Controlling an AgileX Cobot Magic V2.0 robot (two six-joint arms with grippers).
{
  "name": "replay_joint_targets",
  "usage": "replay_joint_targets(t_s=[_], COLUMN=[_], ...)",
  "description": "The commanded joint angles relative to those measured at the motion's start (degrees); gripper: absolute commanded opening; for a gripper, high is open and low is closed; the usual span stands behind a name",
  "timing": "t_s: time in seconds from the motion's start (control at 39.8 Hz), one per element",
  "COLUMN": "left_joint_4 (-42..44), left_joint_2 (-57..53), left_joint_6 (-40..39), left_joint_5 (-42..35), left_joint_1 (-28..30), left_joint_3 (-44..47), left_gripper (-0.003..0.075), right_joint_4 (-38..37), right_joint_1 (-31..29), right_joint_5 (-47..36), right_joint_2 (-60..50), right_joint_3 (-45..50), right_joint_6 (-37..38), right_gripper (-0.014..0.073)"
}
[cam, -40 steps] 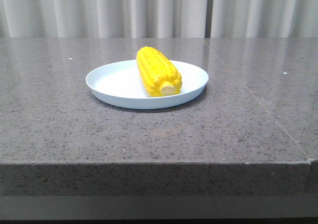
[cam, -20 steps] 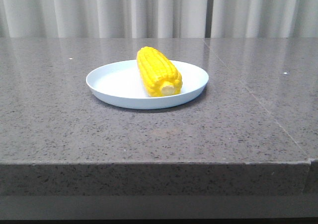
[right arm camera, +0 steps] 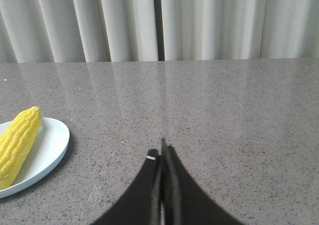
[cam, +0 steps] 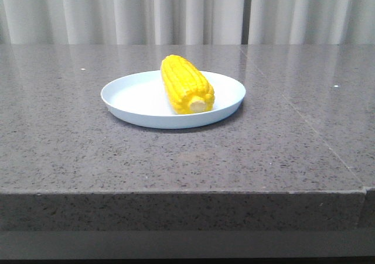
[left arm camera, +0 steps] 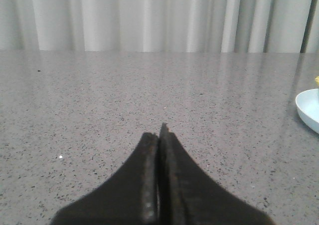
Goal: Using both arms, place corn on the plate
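We judged the task finished: the corn [cam: 187,84] lay on the plate [cam: 133,97], stub end toward the camera, and the plate sat on the grey table [cam: 70,147]. Our left claw [left arm camera: 159,135] and right claw [right arm camera: 162,152] were each pressed together, empty, high over the table, well apart from the plate. We could read no brand, label or writing anywhere.
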Motion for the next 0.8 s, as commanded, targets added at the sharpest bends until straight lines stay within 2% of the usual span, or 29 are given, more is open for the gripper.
replay_joint_targets(t_s=[0.0,0.63,0.78], left_joint_4=[-0.60,-0.60,-0.60], left_joint_2=[-1.06,-1.06,-1.06], left_joint_6=[-0.01,-0.01,-0.01], left_joint_5=[-4.81,-4.81,-4.81], left_joint_1=[0.11,0.11,0.11], left_joint_3=[1.22,1.22,1.22], left_gripper=[-0.0020,-0.0020,-0.0020], right_joint_4=[-1.09,-1.72,-0.98], right_joint_1=[-0.09,-0.09,-0.36], right_joint_5=[-4.68,-4.78,-8.16], right_joint_2=[0.50,0.50,0.36], right_joint_3=[-1.37,-1.37,1.97], right_joint_6=[-0.54,-0.54,-1.66], right_gripper=[-0.0064,-0.0064,-0.0064])
